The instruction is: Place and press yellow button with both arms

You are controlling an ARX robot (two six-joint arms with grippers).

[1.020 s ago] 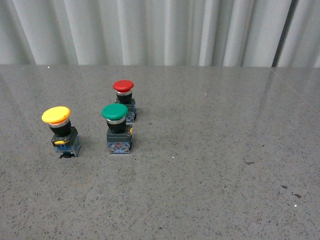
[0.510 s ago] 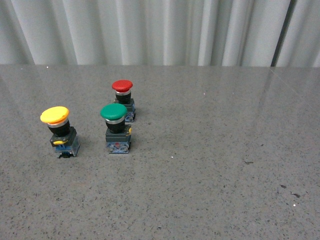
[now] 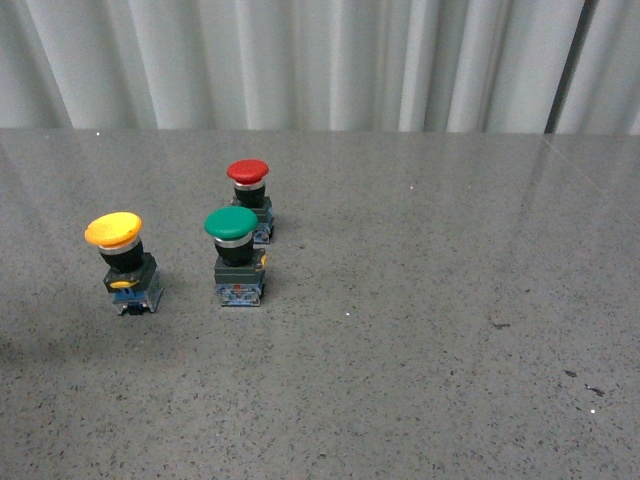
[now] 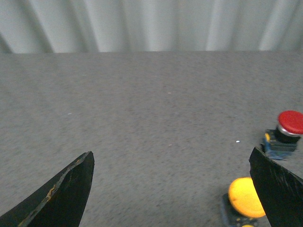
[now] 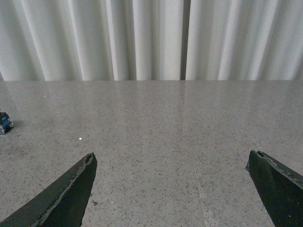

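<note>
Table (image 3: pixel 450 300): yellow btn (image 3: pixel 124 262) unmoved.

LEFT: we hold our left jaws wide apart, gripping nothing, both dark tips hanging over the tabletop | RIGHT: our right jaws stand wide apart in the same way, gripping nothing, tips over the tabletop | WEAR: one left tip has a chipped pale edge

A green button (image 3: pixel 236 257) stands upright on the grey speckled counter (image 3: pixel 420 300), left of the middle. A red button (image 3: pixel 249 200) stands upright close behind it, farther away and a little to the right. Some small dark marks (image 3: pixel 590 389) sit on the near right. A white curtain (image 3: pixel 320 60) with folds hangs behind the far edge.
</note>
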